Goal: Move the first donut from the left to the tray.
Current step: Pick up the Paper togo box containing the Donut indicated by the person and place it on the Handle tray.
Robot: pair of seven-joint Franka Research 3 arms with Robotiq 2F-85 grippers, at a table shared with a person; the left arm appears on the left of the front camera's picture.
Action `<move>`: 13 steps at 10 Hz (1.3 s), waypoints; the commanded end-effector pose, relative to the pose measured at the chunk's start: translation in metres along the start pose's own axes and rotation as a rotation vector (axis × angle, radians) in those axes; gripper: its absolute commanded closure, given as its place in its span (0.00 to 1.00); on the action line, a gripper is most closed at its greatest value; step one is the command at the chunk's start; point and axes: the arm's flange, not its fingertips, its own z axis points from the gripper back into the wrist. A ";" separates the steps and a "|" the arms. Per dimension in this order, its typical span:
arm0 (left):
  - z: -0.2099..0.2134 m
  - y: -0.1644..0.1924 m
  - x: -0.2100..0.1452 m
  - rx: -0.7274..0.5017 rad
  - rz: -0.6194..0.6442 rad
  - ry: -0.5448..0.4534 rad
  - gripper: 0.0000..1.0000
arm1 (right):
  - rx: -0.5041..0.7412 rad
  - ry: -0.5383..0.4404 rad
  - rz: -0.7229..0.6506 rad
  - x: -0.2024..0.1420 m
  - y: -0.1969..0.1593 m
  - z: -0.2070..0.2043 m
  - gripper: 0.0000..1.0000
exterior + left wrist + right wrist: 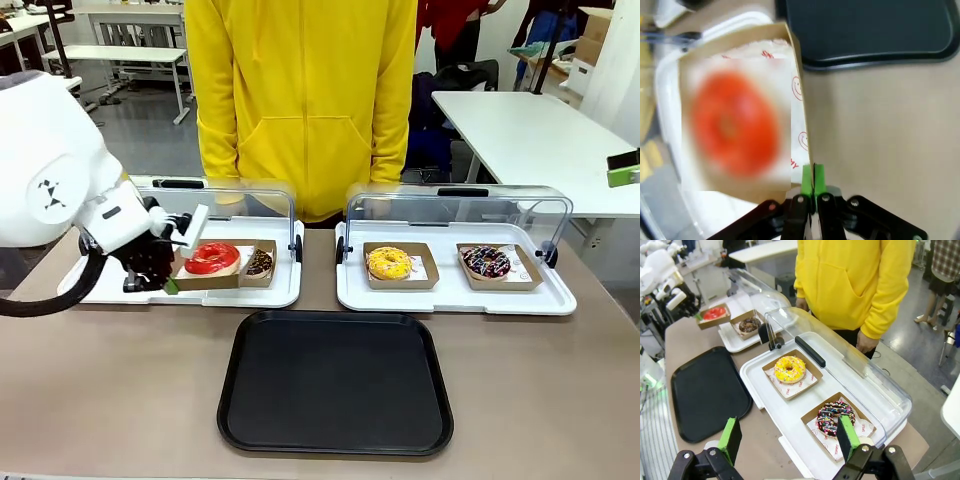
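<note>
Red donut (211, 257) sits in its cardboard holder (190, 279), whose near-left edge is pinched between the closed green pads (807, 181) of the left gripper (170, 285), over the left white tray (282, 292). From there the black tray (335, 382) lies toward the robot and to its right, near, bare. Right gripper (790, 438) hangs wide open, holding nothing, high to the right of the other white tray (771, 395).

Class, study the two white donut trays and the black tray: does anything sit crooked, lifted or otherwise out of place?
Yes: the red donut sits in its cardboard holder, pinched at one edge by the left gripper and raised, overhanging the white tray's front rim. The black tray lies bare.
</note>
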 end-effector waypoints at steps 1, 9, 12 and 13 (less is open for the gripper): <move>0.011 -0.047 0.020 0.047 -0.039 -0.010 0.98 | 0.002 -0.027 0.025 0.002 -0.001 -0.001 0.00; 0.001 -0.034 0.085 0.003 -0.027 0.052 0.98 | 0.002 -0.027 0.025 0.002 -0.001 -0.001 0.00; -0.016 -0.069 0.155 0.022 0.063 0.101 0.98 | 0.002 -0.027 0.025 0.002 -0.001 -0.001 0.00; -0.018 -0.082 0.171 0.032 0.074 0.087 0.98 | 0.002 -0.027 0.025 0.002 -0.001 -0.001 0.00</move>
